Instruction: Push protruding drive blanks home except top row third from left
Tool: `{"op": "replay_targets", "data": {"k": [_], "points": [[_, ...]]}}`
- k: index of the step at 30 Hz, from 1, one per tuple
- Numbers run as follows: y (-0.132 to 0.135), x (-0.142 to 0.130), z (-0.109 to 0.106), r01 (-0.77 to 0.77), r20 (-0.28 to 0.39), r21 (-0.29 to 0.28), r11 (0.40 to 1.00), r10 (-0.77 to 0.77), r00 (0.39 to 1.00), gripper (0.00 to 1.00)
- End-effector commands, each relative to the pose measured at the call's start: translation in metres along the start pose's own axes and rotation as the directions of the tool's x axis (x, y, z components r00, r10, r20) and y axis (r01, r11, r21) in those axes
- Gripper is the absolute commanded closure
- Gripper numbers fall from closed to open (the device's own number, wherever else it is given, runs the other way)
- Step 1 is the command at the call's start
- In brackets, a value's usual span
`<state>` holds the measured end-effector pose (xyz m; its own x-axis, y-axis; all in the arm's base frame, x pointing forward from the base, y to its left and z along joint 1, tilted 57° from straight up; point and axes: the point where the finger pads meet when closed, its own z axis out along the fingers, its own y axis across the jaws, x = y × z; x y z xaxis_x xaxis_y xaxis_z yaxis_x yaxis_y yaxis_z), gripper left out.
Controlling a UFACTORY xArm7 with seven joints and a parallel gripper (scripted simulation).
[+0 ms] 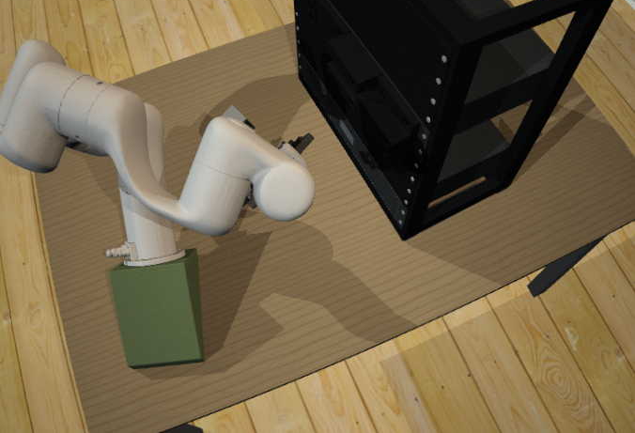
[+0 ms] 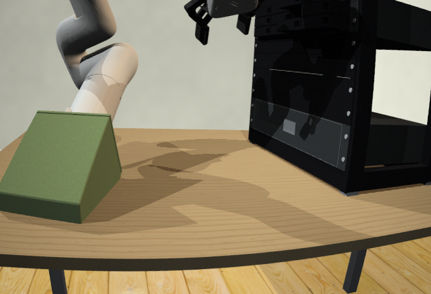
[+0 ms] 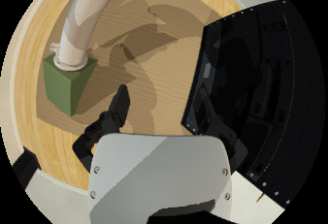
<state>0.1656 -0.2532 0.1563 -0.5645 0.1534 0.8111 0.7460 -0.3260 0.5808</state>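
Observation:
A black rack [image 1: 534, 13] [image 2: 365, 74] [image 3: 278, 60] stands on the right of the wooden table [image 1: 328, 284] [image 2: 222, 220]. The storage chassis [image 2: 306, 11] sits high in its front face. Some of its black drive blanks [image 1: 354, 63] [image 1: 393, 127] stand out from the face. They are dark, and I cannot tell rows or columns apart. My gripper [image 1: 302, 142] [image 2: 222, 29] [image 3: 162, 94] is open and empty. It hangs in the air just left of the chassis front, at about the chassis height, with the fingers pointing down and touching nothing.
The arm stands on a green pedestal [image 1: 156, 309] [image 2: 58, 157] [image 3: 65, 81] at the table's left. A grey panel [image 2: 313, 140] is mounted low in the rack front. The table edge runs close behind the rack.

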Motion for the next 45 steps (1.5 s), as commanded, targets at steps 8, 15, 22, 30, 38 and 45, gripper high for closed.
{"op": "replay_targets", "data": {"k": [8, 15, 22, 30, 38, 45], "points": [[0.01, 0.024, -0.012, -0.017, 0.054, -0.029, 0.999, 0.018, 0.998, 0.0], [0.018, 0.05, -0.022, -0.039, 0.106, -0.061, 0.997, 0.045, 0.993, 0.0], [0.024, 0.073, -0.028, -0.061, 0.149, -0.091, 0.994, 0.074, 0.986, 0.0], [0.034, 0.114, -0.034, -0.112, 0.223, -0.15, 0.982, 0.144, 0.964, 0.0], [0.041, 0.146, -0.034, -0.164, 0.276, -0.207, 0.964, 0.219, 0.936, 0.0], [0.049, 0.18, -0.027, -0.242, 0.324, -0.29, 0.926, 0.333, 0.885, 0.0]]}}
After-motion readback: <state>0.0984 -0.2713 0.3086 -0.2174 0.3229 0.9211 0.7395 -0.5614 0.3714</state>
